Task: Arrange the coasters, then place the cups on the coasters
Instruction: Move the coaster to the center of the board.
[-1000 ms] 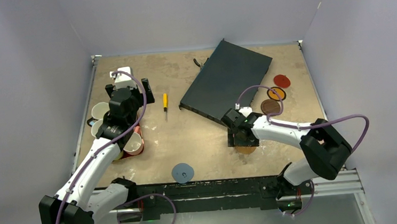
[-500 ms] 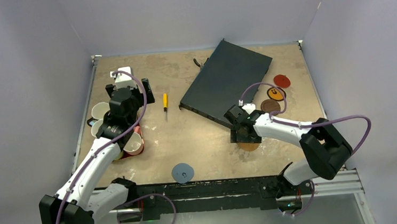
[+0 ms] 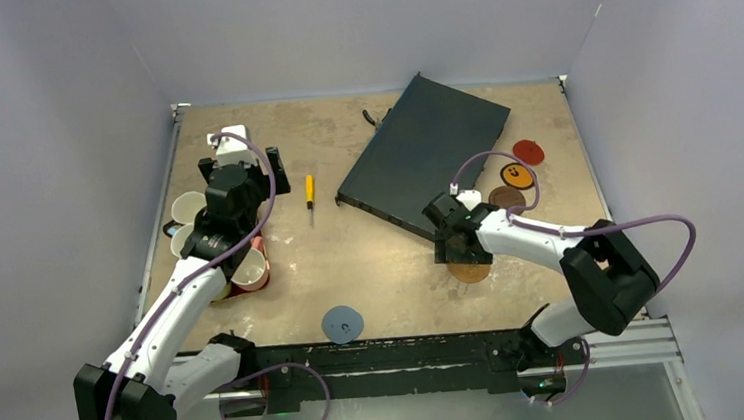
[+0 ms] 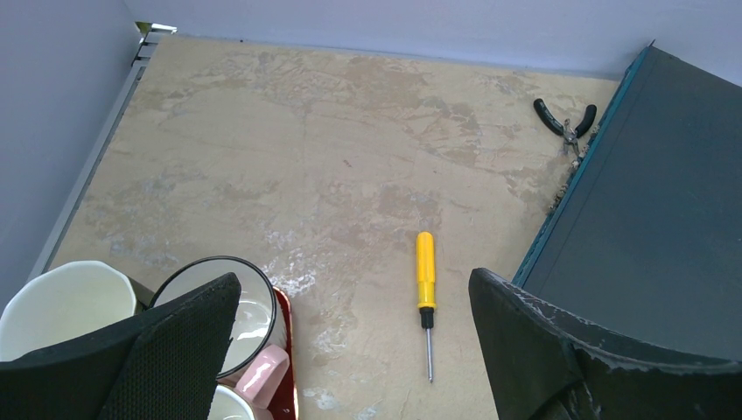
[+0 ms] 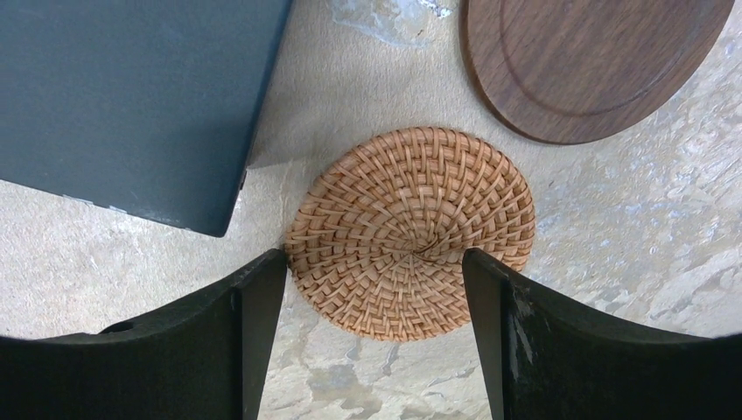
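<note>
Woven coaster [image 5: 411, 201] lies flat on the table [image 3: 372, 260], just off the near corner of a dark flat case [image 3: 423, 146]. It is beside the dark brown wooden coaster [image 5: 586, 61], with a narrow strip of bare table between the two discs. The right gripper [image 5: 372, 262] hangs directly over the woven disc with its jaws apart. One finger stands at the disc's edge and the other covers part of its opposite side, and the disc is held between them. Farther back, the orange coaster [image 3: 517, 174] with a dark rim and the red coaster [image 3: 528, 152] sit in a slanting line with the wooden one, close together beside the case. The blue-grey coaster [image 3: 342, 324] lies alone near the front edge, between the two arms. At the left the cups [image 3: 187, 206] crowd together, at least some of them on a dark red tray [image 4: 285, 328], and a pink handle [image 4: 262, 367] shows among them. The left gripper [image 4: 352, 289] hovers above the cups, fingers spread wide and empty. A yellow screwdriver [image 4: 425, 271] lies between the cups and the case, and black-handled pliers [image 4: 564, 121] lie against the case's edge at the back.
</note>
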Robot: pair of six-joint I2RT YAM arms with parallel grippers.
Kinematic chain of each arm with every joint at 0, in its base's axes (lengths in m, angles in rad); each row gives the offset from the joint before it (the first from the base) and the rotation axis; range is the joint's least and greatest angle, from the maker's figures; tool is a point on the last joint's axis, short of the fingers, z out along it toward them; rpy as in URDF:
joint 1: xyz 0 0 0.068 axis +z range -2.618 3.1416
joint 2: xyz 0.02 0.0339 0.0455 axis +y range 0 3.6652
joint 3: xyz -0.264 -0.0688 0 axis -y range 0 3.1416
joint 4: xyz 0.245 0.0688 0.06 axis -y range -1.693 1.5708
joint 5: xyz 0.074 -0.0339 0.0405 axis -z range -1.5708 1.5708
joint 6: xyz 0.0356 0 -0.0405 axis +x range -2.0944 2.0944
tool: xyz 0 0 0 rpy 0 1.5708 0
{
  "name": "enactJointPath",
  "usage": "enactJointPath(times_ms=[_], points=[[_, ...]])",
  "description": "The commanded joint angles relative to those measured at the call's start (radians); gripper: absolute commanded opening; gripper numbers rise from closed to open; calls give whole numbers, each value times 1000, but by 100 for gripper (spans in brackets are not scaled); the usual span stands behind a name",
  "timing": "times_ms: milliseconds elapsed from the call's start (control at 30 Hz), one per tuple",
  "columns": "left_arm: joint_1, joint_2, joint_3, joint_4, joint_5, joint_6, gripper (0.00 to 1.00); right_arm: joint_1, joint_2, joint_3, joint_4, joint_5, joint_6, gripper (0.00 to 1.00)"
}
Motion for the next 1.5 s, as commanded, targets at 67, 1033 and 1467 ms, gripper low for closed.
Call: enactJointPath(times_ms=[67,1033,1467], points=[[-6,2,8,30,-8,-4,98,-16,17,25,-2,41,-19,77],[-5,10,7,31,8,-11,98,-36,-193,-8,-127,-97,83,98],[-5,7,8,32,12,-13,98,-36,-149,-42,-130,-68,210,98]])
